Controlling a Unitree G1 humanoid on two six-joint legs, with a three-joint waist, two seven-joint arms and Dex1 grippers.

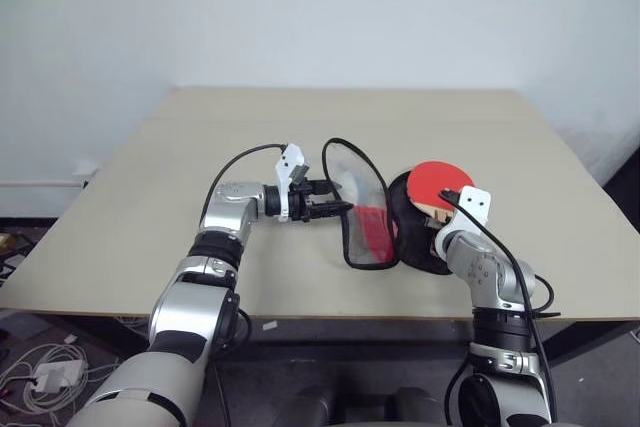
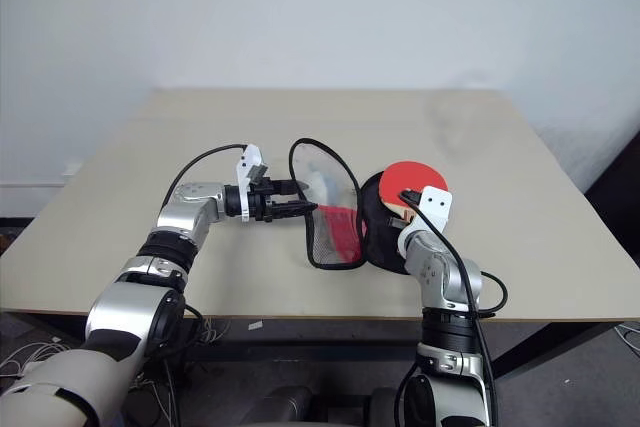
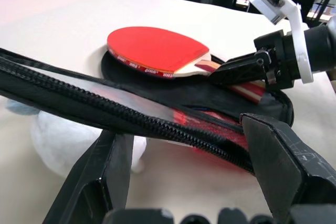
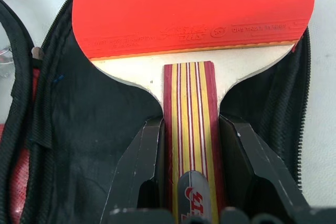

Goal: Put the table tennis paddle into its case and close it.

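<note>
Paddle (image 4: 192, 19) sits over the case's (image 4: 94, 150) black half on the counter (image 1: 150, 197), its handle clamped in my right gripper (image 4: 191, 156). My left gripper (image 3: 189, 171), partly open, straddles the clear flap's zipper edge without pinching it. I reckon the flap could flop shut or the blade catch the zipper. Rubber lettering isn't readable.

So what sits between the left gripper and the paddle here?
The case's raised clear flap stands between the left gripper and the table tennis paddle, seen in the eye views; the left wrist view looks across its zipper edge.
</note>
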